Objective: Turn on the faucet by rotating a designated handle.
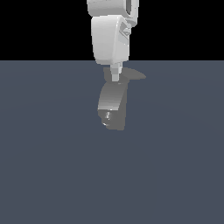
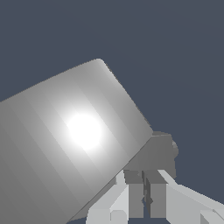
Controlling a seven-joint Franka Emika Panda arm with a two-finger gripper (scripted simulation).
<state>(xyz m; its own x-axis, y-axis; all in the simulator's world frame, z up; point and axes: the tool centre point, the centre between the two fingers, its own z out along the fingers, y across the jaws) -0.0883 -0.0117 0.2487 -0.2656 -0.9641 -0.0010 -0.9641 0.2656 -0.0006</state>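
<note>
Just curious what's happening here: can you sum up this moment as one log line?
pincer: at faucet top, grip unclear | handle: sticks out toward exterior view's right | floor

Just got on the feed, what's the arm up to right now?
The white Panda arm has its gripper down at the top of the small grey faucet, beside the thin dark handle that sticks out toward the exterior view's right. In the wrist view the fingers sit close against the faucet body. Whether they grip anything is unclear.
</note>
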